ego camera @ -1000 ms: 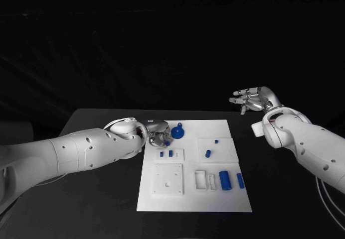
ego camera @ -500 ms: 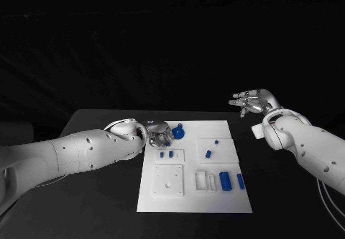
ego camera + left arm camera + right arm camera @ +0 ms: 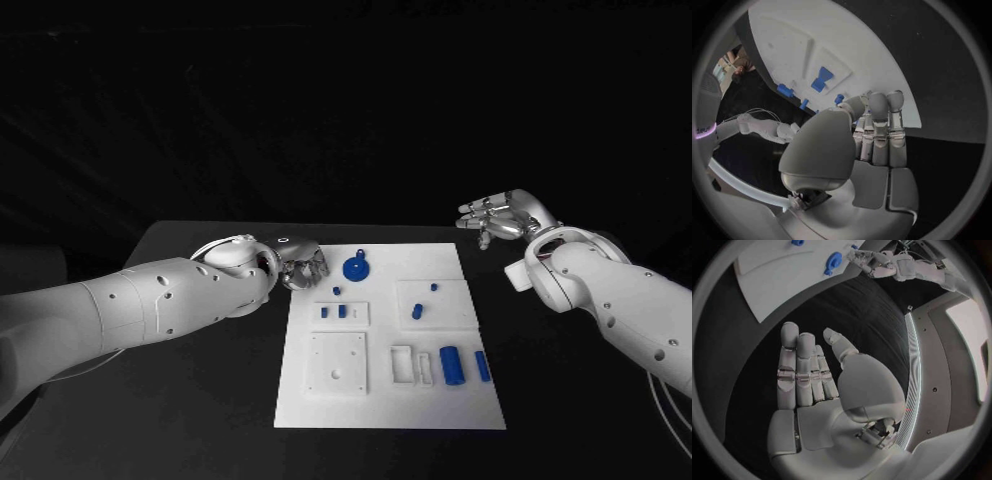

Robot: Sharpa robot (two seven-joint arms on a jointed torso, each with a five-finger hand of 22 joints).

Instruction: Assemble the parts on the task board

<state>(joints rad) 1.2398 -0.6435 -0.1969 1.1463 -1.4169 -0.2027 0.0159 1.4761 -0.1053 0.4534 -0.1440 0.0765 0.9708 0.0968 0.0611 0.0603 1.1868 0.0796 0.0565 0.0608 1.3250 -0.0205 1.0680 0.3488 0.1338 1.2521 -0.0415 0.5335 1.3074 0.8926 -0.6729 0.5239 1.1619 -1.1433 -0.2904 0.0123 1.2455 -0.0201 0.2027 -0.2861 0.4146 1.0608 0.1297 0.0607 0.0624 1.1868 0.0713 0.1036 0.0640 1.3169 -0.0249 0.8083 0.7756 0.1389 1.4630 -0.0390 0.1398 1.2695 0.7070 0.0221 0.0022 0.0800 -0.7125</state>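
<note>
Left hand beside the round blue part, nothing held by either hand.

The task board (image 3: 389, 400) lies in the middle of the table, and the round blue part (image 3: 356, 267) is seen at its far left corner, with its short stem pointed to the far side. The left hand (image 3: 300, 268) is placed just to the left of this part, at the board's left edge; its fingers are apart and nothing is gripped. The right hand (image 3: 495, 214) is raised beyond the far right corner, its fingers spread, holding nothing, well apart from the part. The left hand is therefore judged the nearer one, and it is drawing back to the left.
</note>
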